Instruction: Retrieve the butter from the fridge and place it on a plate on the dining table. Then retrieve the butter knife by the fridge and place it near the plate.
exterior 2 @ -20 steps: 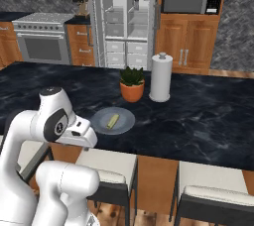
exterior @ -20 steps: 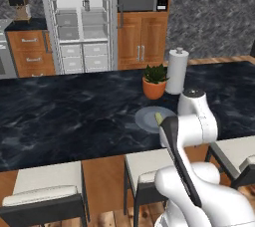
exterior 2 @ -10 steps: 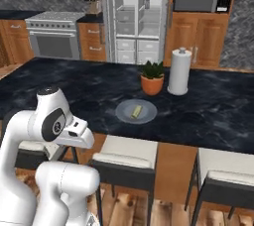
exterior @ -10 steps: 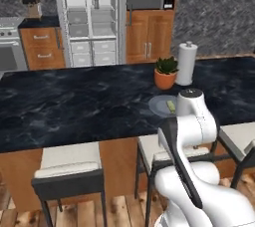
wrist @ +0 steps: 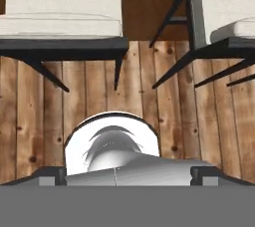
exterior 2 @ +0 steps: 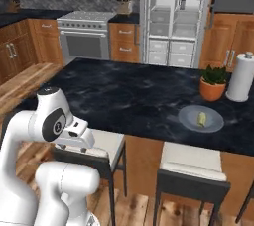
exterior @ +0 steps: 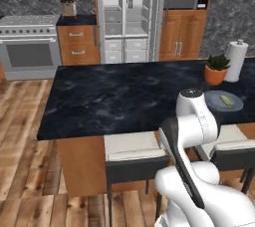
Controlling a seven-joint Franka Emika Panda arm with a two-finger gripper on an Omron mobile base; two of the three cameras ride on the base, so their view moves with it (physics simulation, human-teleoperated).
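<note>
Gripper (wrist: 127, 178): I am reading the jaws as standing wide and empty, tips at the lower corners of the hand view, pointing down at plank floor between two stools (wrist: 60, 19).
Dining table (exterior: 124, 99): I am seeing bare marble across the middle of the left base frame.
Butter (exterior 2: 202, 118): lying on the plate (exterior 2: 188, 116), right of centre in the right base frame; I am counting that half done.
Butter knife: I am not finding it in any frame; I am judging it light, stiff, thin and slippery, best pinched across the handle, jaws narrow.
Fridge (exterior: 130, 17): doors open, top centre.
View difference: the left base frame is putting the plate (exterior: 214, 102) at its right edge, just right of the arm; the right base frame is showing it clear, plus the plant pot (exterior 2: 212, 89) and paper towel roll (exterior 2: 242, 76).
</note>
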